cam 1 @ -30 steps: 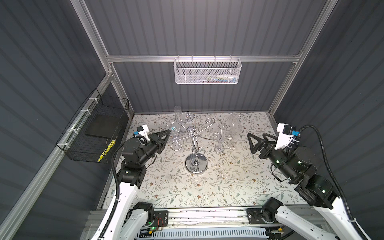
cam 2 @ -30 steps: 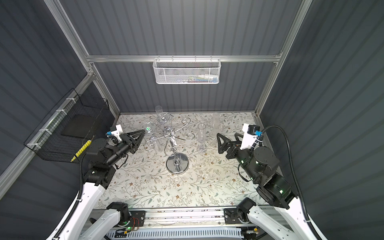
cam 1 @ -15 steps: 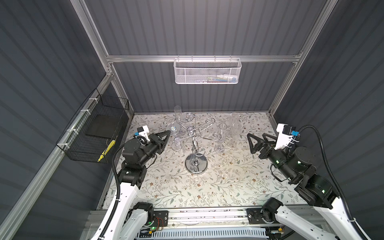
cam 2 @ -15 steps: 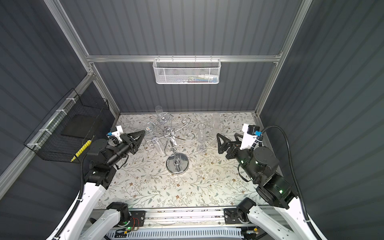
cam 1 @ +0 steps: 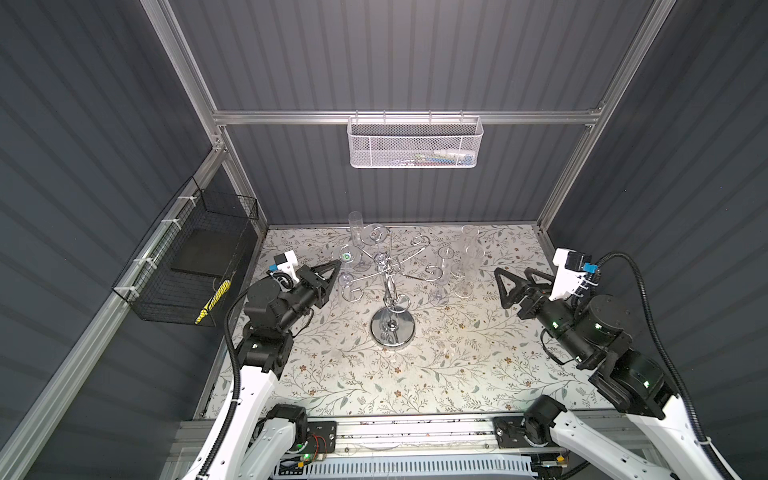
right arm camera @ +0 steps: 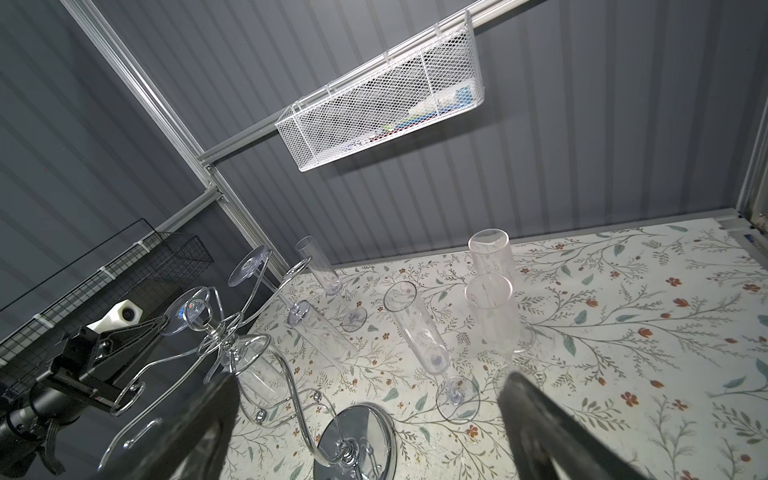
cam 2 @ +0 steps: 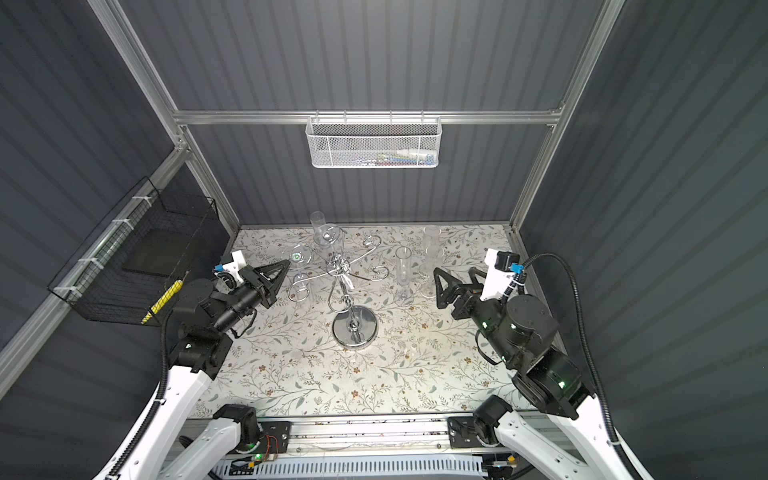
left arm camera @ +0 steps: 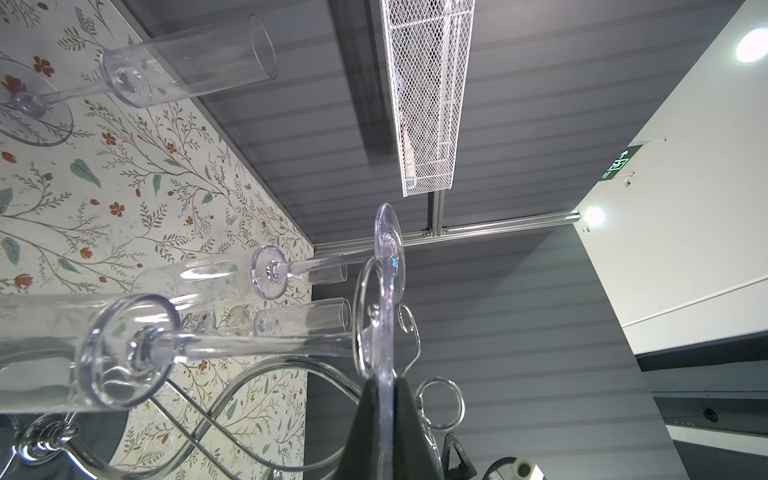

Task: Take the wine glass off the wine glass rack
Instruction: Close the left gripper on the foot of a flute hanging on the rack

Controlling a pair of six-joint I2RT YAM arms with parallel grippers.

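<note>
Left wrist: left gripper point(left arm camera: 384, 399) pinched edge-on onto foot disc of clear upside-down wine glass point(left arm camera: 381, 361), which is hung on a curled arm of the shiny chrome wire wine glass rack point(cam 1: 390, 286). Right gripper point(cam 1: 512, 272) spread, well apart. Risk: thin rim grip may slip, and a pull w/o lift could snag the curl and tip the rack. Vs 1 s ago: left jaws closed further.

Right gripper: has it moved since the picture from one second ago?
No. The right gripper stays open in the same place in both top views, just beside the standing glasses and not touching them.
</note>
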